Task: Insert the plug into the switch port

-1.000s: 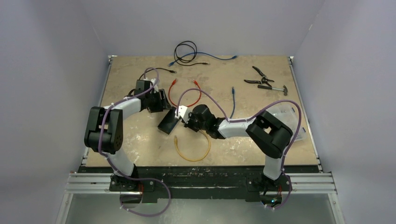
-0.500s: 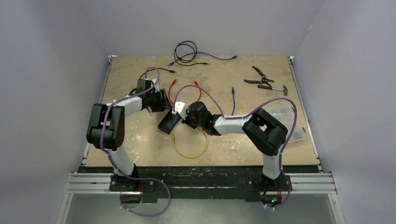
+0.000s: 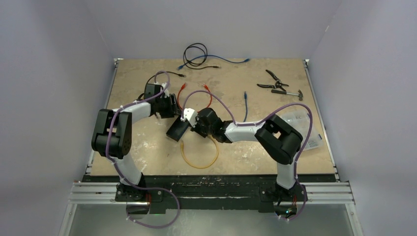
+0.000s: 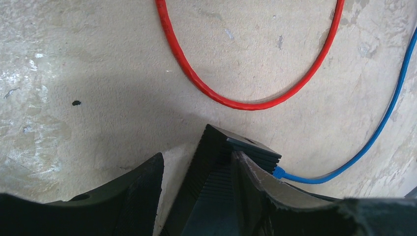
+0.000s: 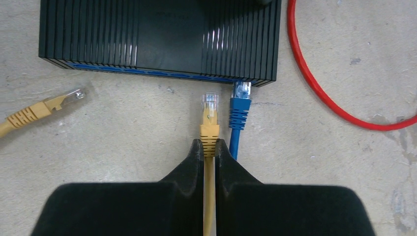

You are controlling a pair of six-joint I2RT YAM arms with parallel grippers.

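Beige table (image 3: 275, 142) holds the switch (image 3: 178, 129) between your arms. Your left gripper (image 4: 196, 162) straddles its corner; you cannot tell whether it grips. Your right gripper (image 5: 210, 145) pinches the yellow plug (image 5: 209, 105) at its boot, its tip just short of the ports beside the blue plug (image 5: 240, 93). Push skewed and it jams, shoving the switch.

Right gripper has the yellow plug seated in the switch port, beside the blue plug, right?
Not seated. The right wrist view shows the yellow plug, held by the right gripper, just short of the switch, beside the blue plug.

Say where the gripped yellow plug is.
Right wrist view: the plug sticks out of the right gripper, just short of the switch, left of the blue plug.
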